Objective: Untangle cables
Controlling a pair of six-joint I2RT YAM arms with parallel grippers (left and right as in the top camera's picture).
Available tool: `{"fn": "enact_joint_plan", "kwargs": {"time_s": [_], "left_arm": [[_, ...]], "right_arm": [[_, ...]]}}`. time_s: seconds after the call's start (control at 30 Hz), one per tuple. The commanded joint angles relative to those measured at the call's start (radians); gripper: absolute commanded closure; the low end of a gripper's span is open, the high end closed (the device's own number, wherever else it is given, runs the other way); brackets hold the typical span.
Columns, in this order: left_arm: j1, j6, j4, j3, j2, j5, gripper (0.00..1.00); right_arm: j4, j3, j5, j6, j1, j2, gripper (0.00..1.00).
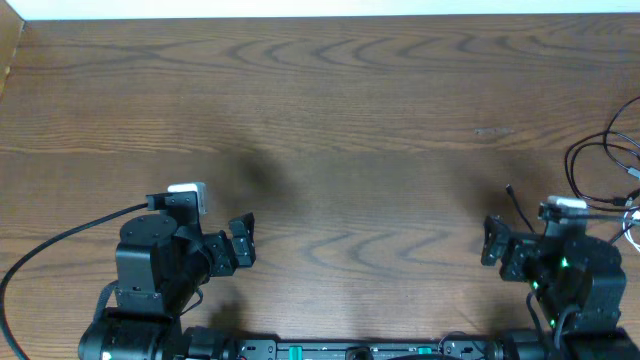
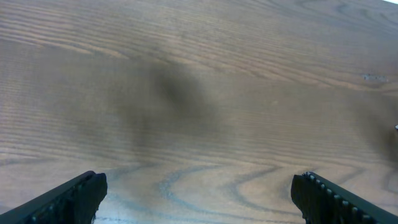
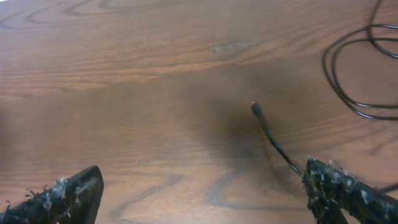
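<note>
- Progress: barely begun, we judge. The black cable (image 3: pixel 277 144) sits in loose loops at the far right of the table (image 1: pixel 330 110), w/ a white cord (image 1: pixel 632 228) cropped at the edge; can't tell if they cross.
- Its plug end (image 3: pixel 255 109) points up-left in the right wrist view; long axis runs diag. down-right.
- Left gripper (image 2: pixel 199 190) and right gripper (image 3: pixel 202 180): both released, holding nothing.

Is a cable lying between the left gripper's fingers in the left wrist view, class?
No, only the wooden table shows between the open fingers of the left gripper.
</note>
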Motion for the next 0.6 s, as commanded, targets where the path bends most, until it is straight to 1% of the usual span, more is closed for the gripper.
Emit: {"fn": "enact_joint_plan", "kwargs": {"time_s": [0.0,0.13,0.3,0.4,0.57], "left_arm": [[0.004,-0.005,0.001,-0.004,-0.001,-0.013,0.0],[0.004,-0.005,0.001,-0.004,-0.001,-0.013,0.0],[0.004,-0.005,0.001,-0.004,-0.001,-0.013,0.0],[0.004,-0.005,0.001,-0.004,-0.001,-0.013,0.0],[0.004,-0.005,-0.002,-0.004,-0.001,-0.013,0.0]], "right_arm": [[0.024,-0.056,-0.022,-0.026,-0.031,-0.082,0.01],[0.092,-0.11,-0.022,-0.026,-0.038,-0.181,0.01],[0.19,-0.164,-0.017,-0.026,-0.039,-0.263,0.01],[0.286,-0.206,-0.018,-0.056,-0.039,-0.296,0.01],[0.504,-0.307,-0.019,-0.094,-0.039,-0.356,0.01]]}}
